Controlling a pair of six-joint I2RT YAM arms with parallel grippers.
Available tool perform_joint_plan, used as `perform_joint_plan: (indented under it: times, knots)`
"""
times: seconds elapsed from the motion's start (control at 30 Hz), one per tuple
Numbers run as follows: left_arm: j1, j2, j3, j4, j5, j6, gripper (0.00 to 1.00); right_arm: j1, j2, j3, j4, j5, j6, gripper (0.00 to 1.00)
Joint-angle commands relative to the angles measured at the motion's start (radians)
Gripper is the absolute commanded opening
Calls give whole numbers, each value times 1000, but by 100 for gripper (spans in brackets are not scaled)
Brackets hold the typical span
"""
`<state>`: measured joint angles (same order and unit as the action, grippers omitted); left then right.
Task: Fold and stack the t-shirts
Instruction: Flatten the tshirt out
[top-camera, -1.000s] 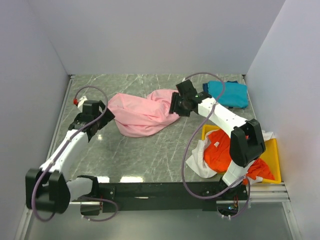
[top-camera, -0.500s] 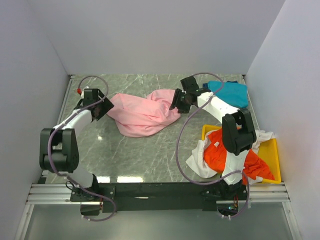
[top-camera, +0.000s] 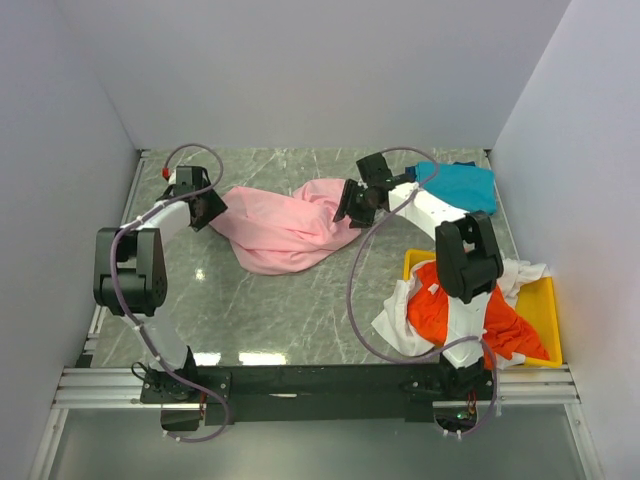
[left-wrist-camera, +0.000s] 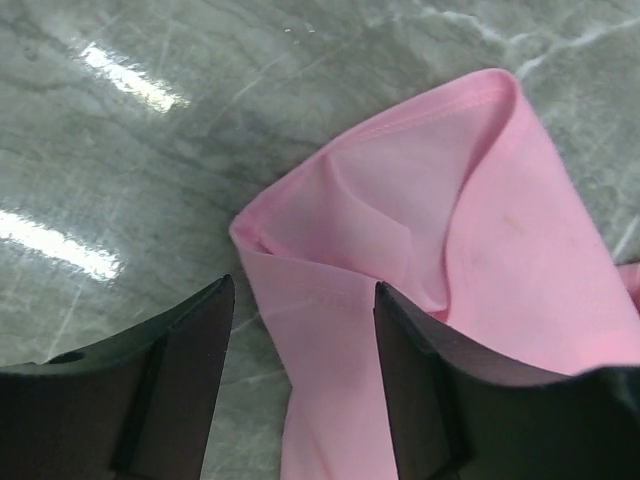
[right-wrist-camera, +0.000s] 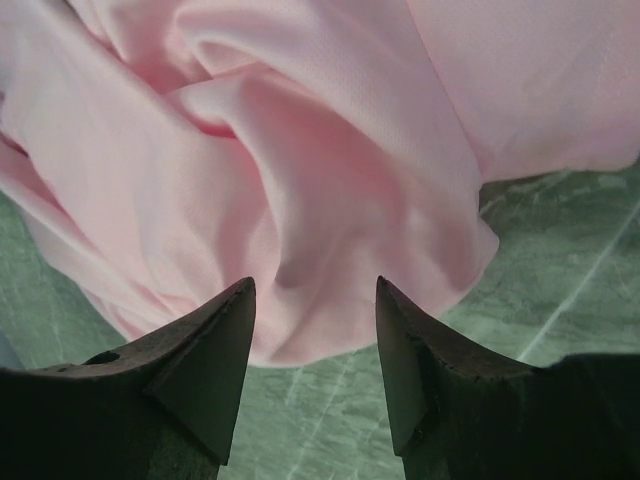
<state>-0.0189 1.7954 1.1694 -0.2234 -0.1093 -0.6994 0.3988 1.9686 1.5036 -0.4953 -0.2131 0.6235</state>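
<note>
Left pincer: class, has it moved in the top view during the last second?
Yes. The left pincer has moved farther from the near edge of the marbled grey table, up to the light pink cloth t-shirt.

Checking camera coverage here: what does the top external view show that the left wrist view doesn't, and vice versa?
Top external only: the teal-blue shirt, the orange-red shirt and white shirt heaped on the yellow tray, and the right claw. Left wrist only: the stitched hem at a folded corner of the pink shirt. Both: that pink shirt, the marble table, the open left claw.
</note>
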Motion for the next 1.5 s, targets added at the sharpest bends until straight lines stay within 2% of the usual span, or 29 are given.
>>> perform_joint_plan:
  times: [0.0, 0.17, 0.2, 0.23, 0.27, 0.3, 0.37, 0.4, 0.43, 0.47, 0.57, 0.73, 0.83, 1.17, 1.47]
  knots:
    - [5, 16, 32, -34, -55, 35, 64, 3, 45, 66, 14, -20, -24, 59]
    - [5, 68, 45, -41, -40, 40, 63, 5, 104, 125, -6, -43, -28, 59]
    - [4, 82, 45, -37, -35, 40, 61, 5, 117, 132, -9, -55, -30, 55]
    - [5, 87, 45, -31, -29, 41, 55, 5, 122, 141, -9, -63, -31, 51]
    - [4, 99, 47, -30, -23, 46, 52, 5, 127, 144, -11, -71, -30, 41]
    - [5, 108, 50, -30, -21, 47, 49, 5, 128, 147, -11, -90, -30, 35]
    - [4, 128, 62, -37, -18, 54, 36, 5, 125, 155, -11, -114, -31, 25]
    - [4, 143, 67, -39, -12, 60, 32, 5, 118, 159, -9, -136, -30, 12]
    - [5, 150, 72, -37, -10, 63, 22, 3, 112, 170, -9, -146, -28, 5]
    - [7, 156, 73, -36, -7, 66, 17, 3, 102, 181, -20, -150, -27, 0]
    - [8, 138, 96, -42, -21, 72, 1, -2, 73, 233, -41, -161, -33, 0]
    - [43, 55, 154, -50, -17, 78, 0, -15, 3, 305, -52, -169, -34, 0]
    - [62, -57, 162, -25, -23, 63, 0, -15, -59, 336, -64, -152, -62, 0]
    - [66, -601, 70, 116, -190, -23, 0, -11, -338, 406, -65, -91, -195, 0]
    - [66, -893, 55, 170, -279, 60, 0, 17, -574, 340, 49, -46, -232, 0]
